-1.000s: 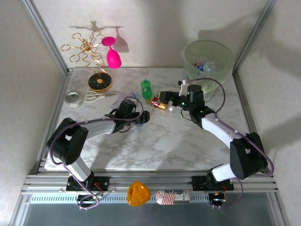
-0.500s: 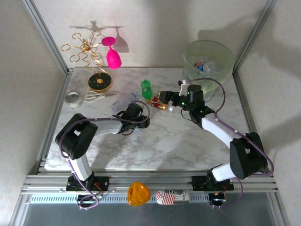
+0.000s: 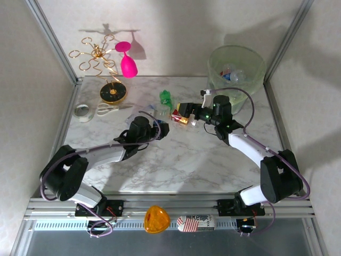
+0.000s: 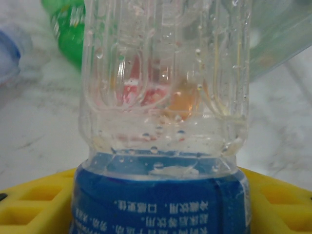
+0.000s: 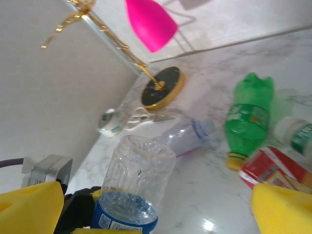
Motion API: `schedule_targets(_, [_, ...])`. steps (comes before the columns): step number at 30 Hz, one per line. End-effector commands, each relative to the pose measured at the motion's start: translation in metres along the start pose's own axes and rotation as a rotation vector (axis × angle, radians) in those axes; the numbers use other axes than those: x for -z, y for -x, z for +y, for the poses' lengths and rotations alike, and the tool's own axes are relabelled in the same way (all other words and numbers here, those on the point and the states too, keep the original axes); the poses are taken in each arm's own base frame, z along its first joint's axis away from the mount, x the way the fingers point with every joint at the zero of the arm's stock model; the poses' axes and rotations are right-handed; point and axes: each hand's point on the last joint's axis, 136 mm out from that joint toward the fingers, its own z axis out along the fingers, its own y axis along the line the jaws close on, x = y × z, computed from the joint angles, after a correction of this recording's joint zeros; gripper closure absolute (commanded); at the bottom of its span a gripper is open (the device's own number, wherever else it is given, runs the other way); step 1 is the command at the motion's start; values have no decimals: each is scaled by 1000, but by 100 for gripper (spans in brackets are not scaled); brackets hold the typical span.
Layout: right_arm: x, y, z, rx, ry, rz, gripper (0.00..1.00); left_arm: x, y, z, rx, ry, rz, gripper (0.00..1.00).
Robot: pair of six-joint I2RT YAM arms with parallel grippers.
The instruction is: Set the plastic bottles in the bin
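Left wrist: blue-labelled bottle (image 4: 165, 97) in left end effector (image 4: 156, 207)

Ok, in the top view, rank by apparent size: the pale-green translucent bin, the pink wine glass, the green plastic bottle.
Pale-green translucent bin, largest by far
Pink wine glass
Green plastic bottle, smallest, only partly visible

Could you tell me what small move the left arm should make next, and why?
Probably lift the left gripper a little, straight up. It is closed around the blue-labelled clear bottle, so the grasp looks made. The bin stands at the far right of the table, and the open right gripper lies roughly on the way; some height would likely help the bottle clear it.
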Motion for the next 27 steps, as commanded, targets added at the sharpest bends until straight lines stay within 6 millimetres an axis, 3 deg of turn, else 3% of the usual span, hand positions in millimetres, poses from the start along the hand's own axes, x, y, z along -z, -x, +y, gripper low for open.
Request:
schedule_targets(1, [0,-1,33,6,181,13,1,15,31,-36,14,-156,-145,47])
schedule_targets(8, [-6,-10,46,-25,277,42,2,25,34,-73,-26,-290,-173,48])
schedule_targets(15, [-18,-25,52,-33,305,88,5,27,30,-90,-49,-333,-161,47])
schedule_targets(19, [-22,-29,54,-40,320,104,12,25,27,-93,-59,-333,-145,47])
schedule_targets(27, [-25,-32,51,-48,316,114,36,26,25,-96,-68,-333,-141,45])
